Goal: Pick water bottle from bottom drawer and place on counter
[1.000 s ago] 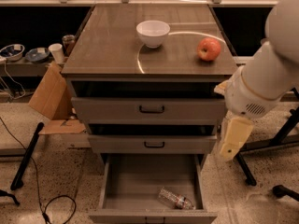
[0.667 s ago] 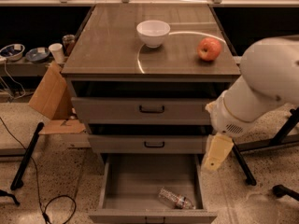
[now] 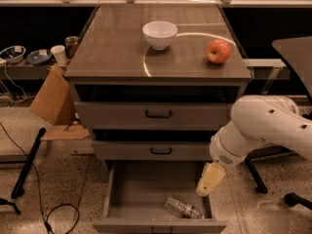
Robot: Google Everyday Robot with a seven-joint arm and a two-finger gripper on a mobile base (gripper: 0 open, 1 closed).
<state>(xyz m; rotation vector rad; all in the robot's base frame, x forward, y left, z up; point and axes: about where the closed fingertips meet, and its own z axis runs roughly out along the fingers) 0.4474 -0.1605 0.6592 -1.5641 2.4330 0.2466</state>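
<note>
On counter (image 3: 112,57): bowl (image 3: 160,34), apple (image 3: 218,51) | jaws at bottom drawer (image 3: 146,189) right edge | speckled floor (image 3: 73,179)

Cream gripper (image 3: 205,186) above grey bottom drawer (image 3: 141,191); clear water bottle (image 3: 183,208); red apple (image 3: 218,51).

counter (image 3: 112,50): white bowl (image 3: 160,34), red apple (image 3: 218,51), well apart | bottom drawer (image 3: 141,191): water bottle (image 3: 183,208) lying | gripper (image 3: 204,188): above drawer's right wall

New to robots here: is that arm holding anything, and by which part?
Nothing is held. The gripper hangs by the side wall of the bottom drawer, while the water bottle lies untouched on its floor.
</note>
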